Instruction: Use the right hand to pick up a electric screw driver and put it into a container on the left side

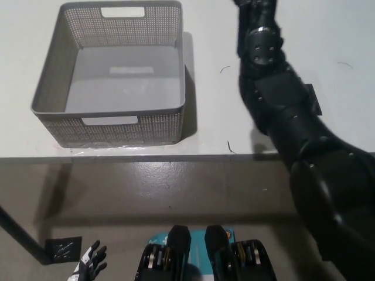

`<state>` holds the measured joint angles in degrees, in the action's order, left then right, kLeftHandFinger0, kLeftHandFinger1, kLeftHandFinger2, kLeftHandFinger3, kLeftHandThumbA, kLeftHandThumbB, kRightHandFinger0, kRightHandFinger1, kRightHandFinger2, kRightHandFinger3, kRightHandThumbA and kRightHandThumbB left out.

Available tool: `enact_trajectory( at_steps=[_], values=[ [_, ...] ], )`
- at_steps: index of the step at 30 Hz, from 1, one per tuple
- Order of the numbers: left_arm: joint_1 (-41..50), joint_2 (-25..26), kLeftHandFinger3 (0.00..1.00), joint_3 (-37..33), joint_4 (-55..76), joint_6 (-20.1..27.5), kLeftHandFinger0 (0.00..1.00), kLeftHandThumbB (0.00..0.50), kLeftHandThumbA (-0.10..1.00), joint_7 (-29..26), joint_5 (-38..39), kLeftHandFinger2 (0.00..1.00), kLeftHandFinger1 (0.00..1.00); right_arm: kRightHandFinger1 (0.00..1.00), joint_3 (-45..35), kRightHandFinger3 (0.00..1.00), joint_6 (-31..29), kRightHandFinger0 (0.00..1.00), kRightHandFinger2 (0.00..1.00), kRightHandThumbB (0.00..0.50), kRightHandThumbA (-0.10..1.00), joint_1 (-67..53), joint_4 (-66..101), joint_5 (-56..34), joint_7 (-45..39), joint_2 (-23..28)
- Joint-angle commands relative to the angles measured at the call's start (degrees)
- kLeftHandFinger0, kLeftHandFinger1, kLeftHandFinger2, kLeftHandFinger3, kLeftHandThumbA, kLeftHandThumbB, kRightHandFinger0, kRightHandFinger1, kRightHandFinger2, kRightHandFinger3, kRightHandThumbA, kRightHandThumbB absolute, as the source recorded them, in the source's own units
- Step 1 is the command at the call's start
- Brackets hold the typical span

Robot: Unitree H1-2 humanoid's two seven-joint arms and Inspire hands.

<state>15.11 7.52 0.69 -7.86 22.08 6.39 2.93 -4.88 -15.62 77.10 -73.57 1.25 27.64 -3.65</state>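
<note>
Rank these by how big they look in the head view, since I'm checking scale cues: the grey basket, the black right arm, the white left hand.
1. Grey basket and black right arm: alike in spread, and the arm is nearer the camera, so no ranking.
2. White left hand: by far the smallest, partly cut off at the bottom edge.

The container (111,76) looks like grey plastic, its walls a fine perforated mesh with a rough, woven-looking texture, while its floor and rim are smooth and matt. The table (211,123) has a smooth, pale, matt top with a few thin dark marks on it. The right arm (281,111) is cased in black hard shells, smooth and slightly glossy, catching dull highlights on the rounded segments. The floor (176,193) beneath is a mottled grey-brown, concrete-like and faintly shiny. The left hand (89,268) at the lower left shows white and black smooth plastic parts.
</note>
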Motion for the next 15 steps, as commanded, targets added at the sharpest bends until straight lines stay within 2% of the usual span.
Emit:
enact_trajectory(
  at_steps=[1,5,7,8,9,10,15],
  values=[
    [1.79,0.46,1.00,-0.62,1.64,1.48,1.00,0.209,1.00,0.44,-1.21,1.00,1.00,0.11,0.95,0.68,-2.05,0.00,0.57,0.107,-0.10,7.13,4.07,0.36,0.63,-3.67],
    [2.93,0.58,1.00,-1.10,1.38,2.03,1.00,0.209,1.00,0.56,-2.00,1.00,1.00,0.11,1.35,0.70,-1.53,0.00,0.57,0.105,-0.10,8.20,5.05,0.57,0.90,-7.15],
    [3.45,0.92,1.00,-1.49,1.27,2.73,1.00,0.191,1.00,0.92,-2.40,1.00,1.00,0.10,1.57,0.71,-1.09,0.00,0.56,0.104,-0.10,8.66,5.29,0.79,1.40,-8.68],
    [3.60,1.03,1.00,-1.62,1.16,2.92,1.00,0.190,1.00,0.96,-2.56,1.00,1.00,0.09,1.60,0.67,-1.05,0.00,0.53,0.161,-0.10,8.58,5.41,0.86,1.48,-8.95],
    [3.79,1.24,1.00,-1.79,0.97,3.49,1.00,0.178,1.00,1.20,-2.53,1.00,1.00,0.02,1.62,0.62,-0.74,0.00,0.48,0.116,-0.10,9.10,5.49,0.84,1.76,-9.87],
    [3.98,1.43,1.00,-1.95,1.07,3.48,1.00,0.177,1.00,1.35,-2.56,1.00,1.00,0.02,1.53,0.62,-0.31,0.00,0.48,0.106,-0.10,9.52,5.62,0.70,1.91,-10.60],
    [4.82,1.87,1.00,-2.41,2.16,1.47,1.00,0.182,1.00,1.83,-1.73,1.00,1.00,0.02,1.72,0.60,-0.58,0.00,0.49,0.095,-0.10,10.27,6.03,1.07,2.58,-12.40]
  ],
)
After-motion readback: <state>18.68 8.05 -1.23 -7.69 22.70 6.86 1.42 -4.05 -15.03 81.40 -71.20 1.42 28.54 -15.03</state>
